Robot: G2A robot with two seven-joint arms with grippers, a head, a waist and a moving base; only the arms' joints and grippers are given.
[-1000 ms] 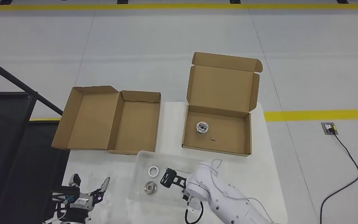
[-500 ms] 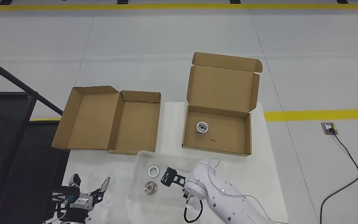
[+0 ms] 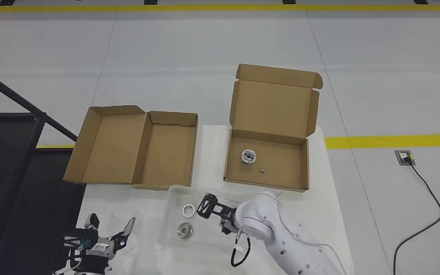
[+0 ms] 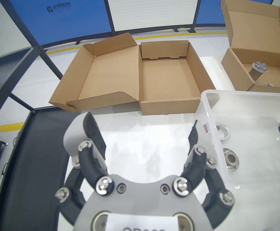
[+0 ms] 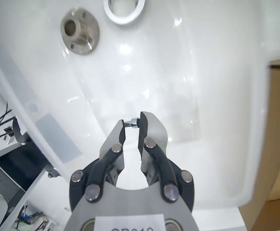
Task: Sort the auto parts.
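My right gripper (image 5: 131, 124) is shut on a small silver bolt (image 5: 132, 124), held crosswise between its fingertips above the clear plastic bin (image 5: 218, 131). In the top view the right gripper (image 3: 207, 205) hangs over the bin (image 3: 172, 240), near a white ring (image 3: 187, 209) and a metal flange (image 3: 184, 231). The flange (image 5: 79, 34) and ring (image 5: 123, 9) lie on the bin floor. My left gripper (image 4: 144, 133) stands open over the table's near left corner, beside the bin (image 4: 210, 96). The right cardboard box (image 3: 268, 165) holds a round metal part (image 3: 248, 157) and a bolt (image 3: 262, 169).
An open cardboard box (image 3: 165, 151) with its lid folded out lies at the table's far left, nothing in it. A black frame (image 4: 26, 135) borders the table beside the left gripper. A cable (image 3: 237, 258) loops near the right arm.
The right arm has lifted and swung toward the far side of the bin, carrying the gripper up from the bin floor. The left gripper has not moved.
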